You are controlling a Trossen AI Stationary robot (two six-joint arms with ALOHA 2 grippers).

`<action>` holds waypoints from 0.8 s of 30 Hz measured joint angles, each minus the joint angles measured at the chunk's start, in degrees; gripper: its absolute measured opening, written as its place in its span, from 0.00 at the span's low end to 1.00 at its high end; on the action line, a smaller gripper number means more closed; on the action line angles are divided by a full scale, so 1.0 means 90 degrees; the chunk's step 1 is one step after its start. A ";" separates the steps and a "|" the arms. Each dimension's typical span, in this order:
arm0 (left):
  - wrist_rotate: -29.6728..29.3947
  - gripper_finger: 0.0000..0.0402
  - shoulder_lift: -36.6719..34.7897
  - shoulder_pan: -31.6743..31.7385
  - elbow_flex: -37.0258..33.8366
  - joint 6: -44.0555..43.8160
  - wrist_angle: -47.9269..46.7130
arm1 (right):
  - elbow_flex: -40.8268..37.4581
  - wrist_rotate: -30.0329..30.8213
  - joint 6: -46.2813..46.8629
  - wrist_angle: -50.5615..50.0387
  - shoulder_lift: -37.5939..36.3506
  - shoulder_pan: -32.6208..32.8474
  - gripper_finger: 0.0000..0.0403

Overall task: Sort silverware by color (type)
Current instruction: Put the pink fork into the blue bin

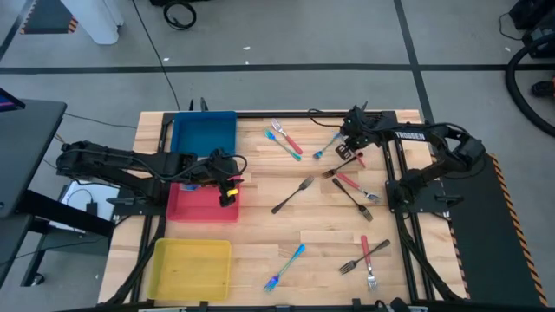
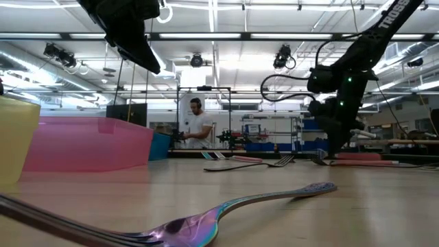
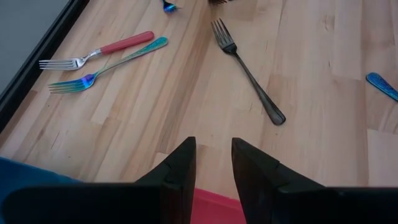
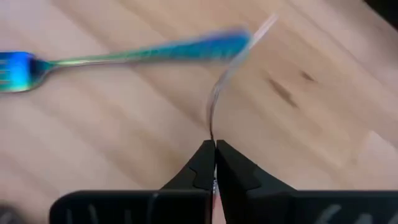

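Observation:
Silverware lies scattered over the wooden table: a red-handled fork (image 3: 99, 53) beside a blue iridescent one (image 3: 106, 65), a dark fork (image 1: 293, 195), and more near the right and near edges. My right gripper (image 4: 214, 146), at the far right of the table (image 1: 351, 154), is shut on a thin silver-metal fork (image 4: 217, 93) seen edge-on, next to a blue fork (image 4: 137, 53) lying flat. My left gripper (image 3: 211, 152) hangs open over the red tray (image 1: 195, 206), nothing between its fingers. My right gripper pinches the thin fork (image 4: 213, 134) between its two fingertips, coming steeply from above. A streak of red shows between the fingers. The fork's silver length curves away from the fingertips toward the blue fork. Whether it is clear of the table I cannot tell.
A blue tray (image 1: 205, 134), the red tray and a yellow tray (image 1: 191, 264) stand in a row along the left side. A red-handled fork (image 1: 360, 189) and a dark one (image 1: 354, 201) lie near my right gripper. An iridescent fork (image 2: 226, 213) lies near the front edge.

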 joint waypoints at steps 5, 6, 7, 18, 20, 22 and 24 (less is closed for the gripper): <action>0.0000 0.26 0.0000 0.0000 0.0000 -0.0004 0.0125 | 0.0004 -0.0152 0.0116 0.0085 -0.0495 0.0251 0.01; 0.0000 0.26 0.0000 0.0002 0.0000 -0.0005 0.0154 | 0.0004 -0.0152 0.0116 0.0077 -0.0564 0.0276 0.01; 0.0000 0.26 0.0000 0.0000 0.0000 -0.0005 0.0154 | 0.0004 -0.0153 0.0117 0.0076 -0.0630 0.0286 0.01; -0.0001 0.26 0.0078 0.0016 0.0000 -0.0169 0.0240 | 0.0004 -0.0645 0.0464 0.0352 -0.1060 0.0581 0.00; 0.0006 0.26 0.0146 0.0045 -0.0010 -0.0168 0.0387 | 0.0004 -0.0958 0.0616 0.0652 -0.1143 0.0750 0.00; 0.0002 0.26 0.0264 0.0096 -0.0004 -0.0144 0.0710 | 0.0006 -0.1239 0.0742 0.1056 -0.1219 0.0962 0.00; 0.0004 0.26 0.0380 0.0157 -0.0007 -0.0059 0.0801 | 0.0006 -0.1507 0.0836 0.1515 -0.1289 0.1236 0.00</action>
